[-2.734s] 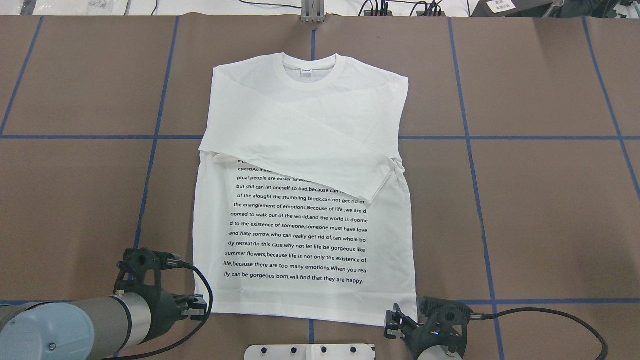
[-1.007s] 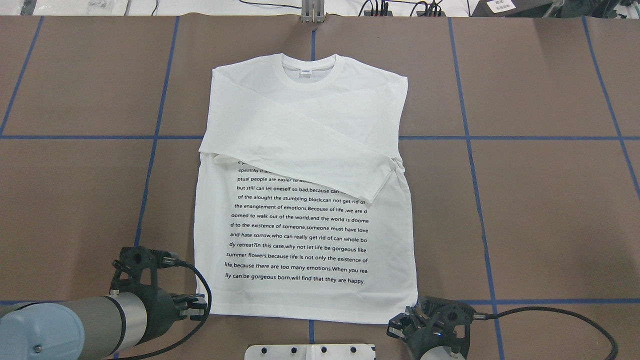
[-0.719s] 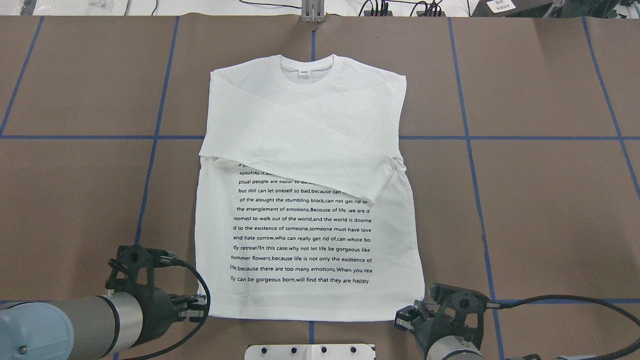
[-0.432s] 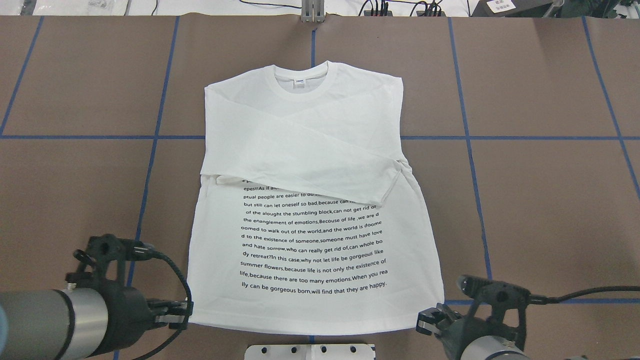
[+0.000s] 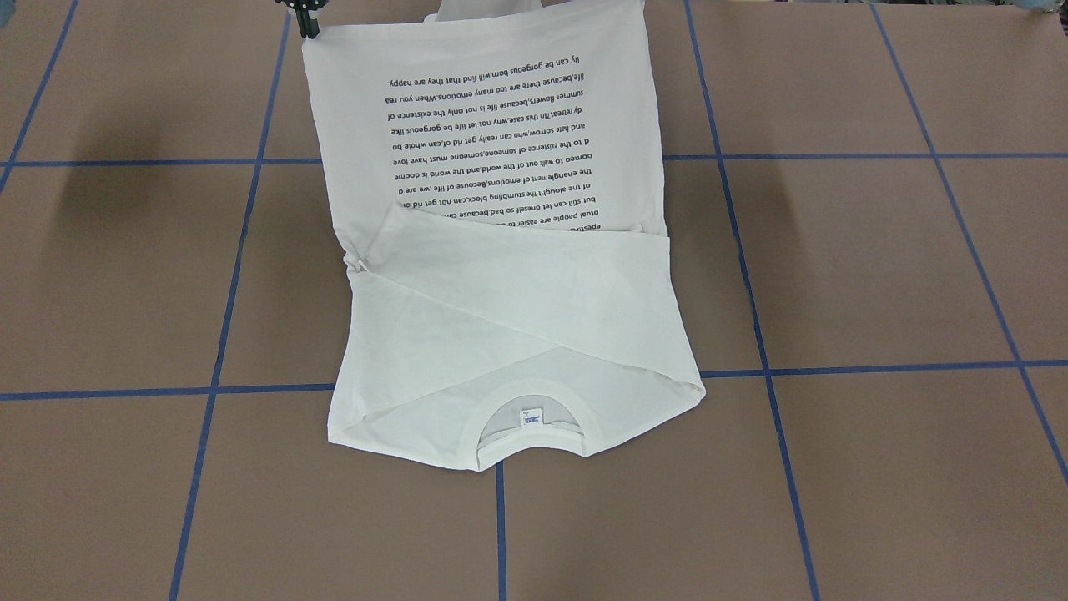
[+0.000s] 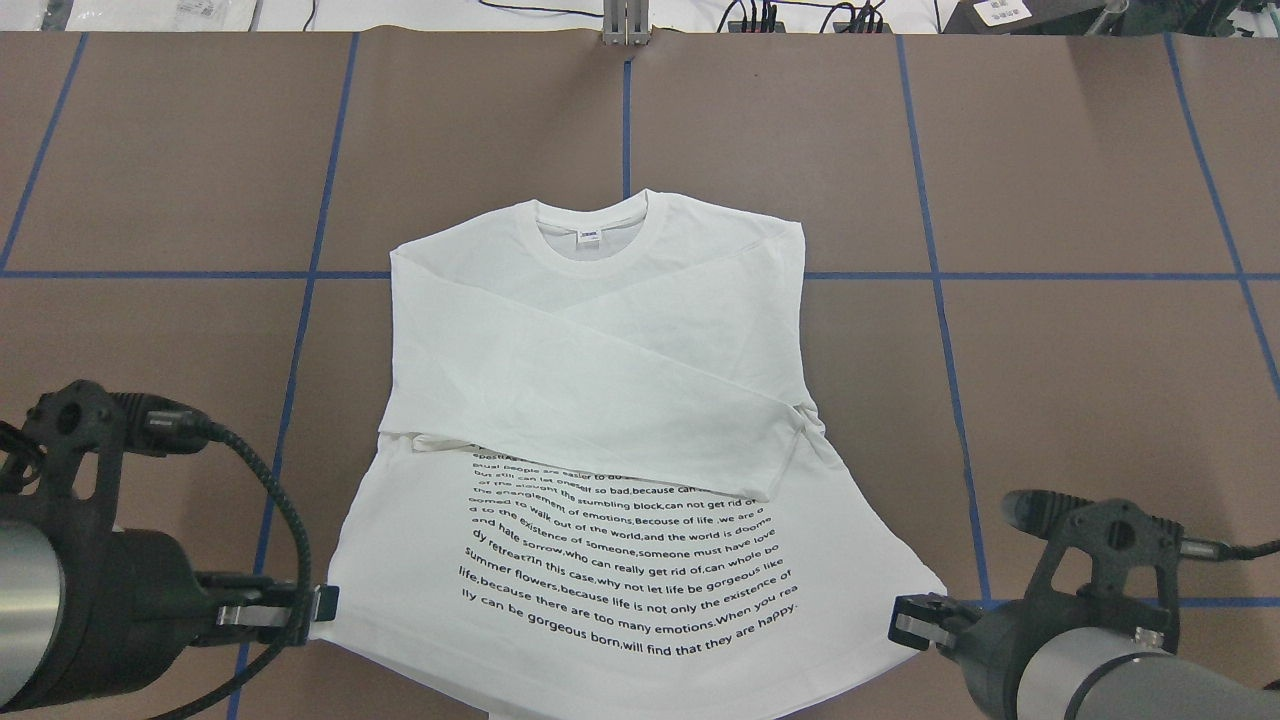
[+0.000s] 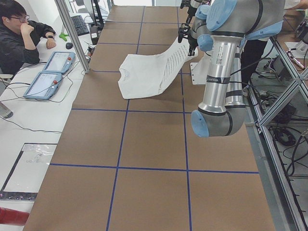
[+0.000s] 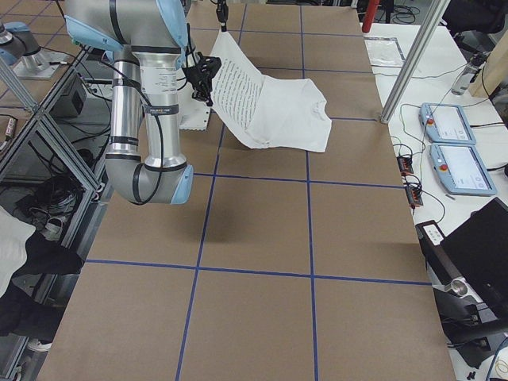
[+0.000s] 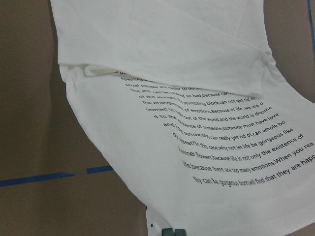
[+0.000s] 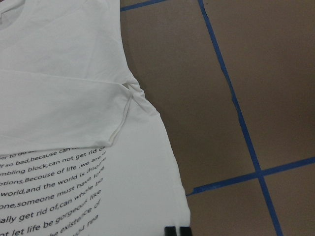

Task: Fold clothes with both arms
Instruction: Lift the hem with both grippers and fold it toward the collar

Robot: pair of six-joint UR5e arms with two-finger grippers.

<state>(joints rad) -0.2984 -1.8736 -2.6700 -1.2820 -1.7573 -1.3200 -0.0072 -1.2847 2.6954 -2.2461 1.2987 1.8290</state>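
The white long-sleeved T-shirt [image 6: 600, 350] lies face up on the brown table, with its sleeves folded across the chest and the collar [image 6: 590, 235] far from me. Its black text block [image 6: 630, 570] faces up. My left gripper [image 6: 320, 603] is shut on the hem's left corner. My right gripper [image 6: 905, 620] is shut on the hem's right corner. The hem end hangs lifted above the table while the collar end rests on it, as the exterior left view [image 7: 149, 72] and exterior right view [image 8: 270, 103] show. My right gripper [image 5: 304, 18] shows at the top of the front-facing view.
The table [image 6: 1100, 350] is brown with blue tape lines. The white pedestal base [image 7: 195, 72] stands at the near edge below the lifted hem. Cables [image 6: 800, 15] lie along the far edge. A seated person [image 7: 17, 33] and two control pads [image 7: 48, 72] are beyond it.
Both grippers rose and moved slightly outward with the hem corners. The hem lifted and the whole shirt slid toward the robot.
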